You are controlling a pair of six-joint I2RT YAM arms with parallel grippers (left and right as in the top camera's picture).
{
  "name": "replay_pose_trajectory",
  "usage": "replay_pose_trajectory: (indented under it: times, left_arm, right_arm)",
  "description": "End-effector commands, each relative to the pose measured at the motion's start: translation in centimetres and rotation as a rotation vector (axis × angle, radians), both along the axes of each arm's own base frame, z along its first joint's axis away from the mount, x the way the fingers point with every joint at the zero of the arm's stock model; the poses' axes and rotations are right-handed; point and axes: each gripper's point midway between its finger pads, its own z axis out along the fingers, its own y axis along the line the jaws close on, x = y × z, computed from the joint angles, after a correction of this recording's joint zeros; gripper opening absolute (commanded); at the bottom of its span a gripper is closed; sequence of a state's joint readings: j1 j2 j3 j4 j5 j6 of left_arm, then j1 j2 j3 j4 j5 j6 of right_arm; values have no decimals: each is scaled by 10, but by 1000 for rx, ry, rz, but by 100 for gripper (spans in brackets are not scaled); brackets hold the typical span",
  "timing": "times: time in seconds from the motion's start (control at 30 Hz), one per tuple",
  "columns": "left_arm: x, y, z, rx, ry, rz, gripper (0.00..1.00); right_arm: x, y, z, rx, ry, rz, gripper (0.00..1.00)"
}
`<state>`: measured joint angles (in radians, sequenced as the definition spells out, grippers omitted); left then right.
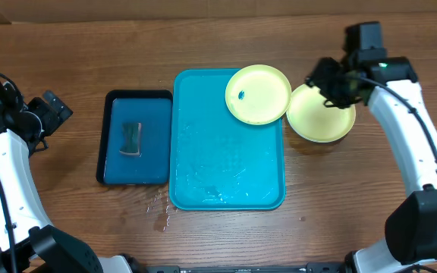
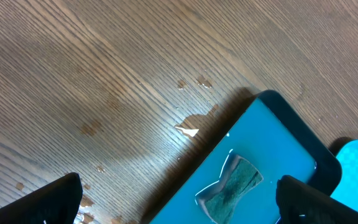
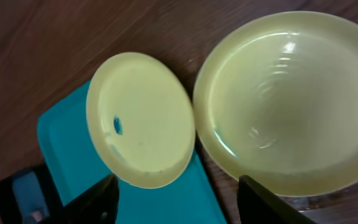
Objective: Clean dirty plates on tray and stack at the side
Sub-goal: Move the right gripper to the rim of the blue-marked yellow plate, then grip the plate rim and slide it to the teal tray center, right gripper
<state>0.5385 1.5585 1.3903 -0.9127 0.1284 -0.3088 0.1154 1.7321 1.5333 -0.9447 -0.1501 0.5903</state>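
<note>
Even lt, soft shadows, wrist-cam blur

Open tabletop (image 1: 89, 45) upper left; blocked mid-frame by turquoise tray (image 1: 203, 152), dark tray (image 1: 102, 144), upper right by smeared plate (image 1: 258, 94), second plate (image 1: 321, 121).

- The white-and-black left arm (image 1: 2, 171) bends up the frame's left side, wrist turned inward.
- Its black two-finger left gripper (image 1: 58, 106) stands spread wide (nothing between the fingers (image 2: 58, 199)).
- The matching right arm (image 1: 412, 125) reaches inward.
- The black right gripper (image 1: 321, 77) hangs with fingers (image 3: 98, 202) parted, empty.
</note>
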Motion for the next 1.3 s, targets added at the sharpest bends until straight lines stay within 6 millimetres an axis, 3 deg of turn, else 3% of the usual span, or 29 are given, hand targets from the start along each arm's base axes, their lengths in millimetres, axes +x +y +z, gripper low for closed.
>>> replay_pose_trajectory:
  times: [0.0, 0.17, 0.23, 0.33, 0.37, 0.53, 0.67, 0.8, 1.03, 1.27]
  left_arm:
    - [2, -2, -1, -14, -3, 2, 100]
    - [2, -2, -1, -14, -3, 2, 100]
    - [2, -2, -1, -14, -3, 2, 100]
    - [2, -2, -1, -14, -3, 2, 100]
    - [2, -2, -1, -14, -3, 2, 100]
    - [2, -2, -1, -14, -3, 2, 100]
    - [2, -2, -1, -14, -3, 2, 100]
    - [2, -2, -1, -14, -3, 2, 100]
    - [2, -2, -1, -14, -3, 2, 100]
    - [2, -2, -1, -14, -2, 2, 100]
  right_arm:
    - [4, 8, 5, -67, -31, -14, 63]
    - [12, 19, 0, -174, -74, -17, 62]
    - [18, 25, -3, -197, -91, -12, 68]
    - [23, 31, -10, -197, -95, -2, 96]
    - [24, 32, -13, -196, -91, 0, 100]
    - [32, 34, -28, -198, -91, -1, 100]
    - [36, 29, -43, -206, -72, -11, 70]
    - [42, 31, -58, -212, -59, -11, 63]
    - [45, 27, -94, -255, -4, -15, 40]
    - [40, 21, -107, -291, 37, -20, 33]
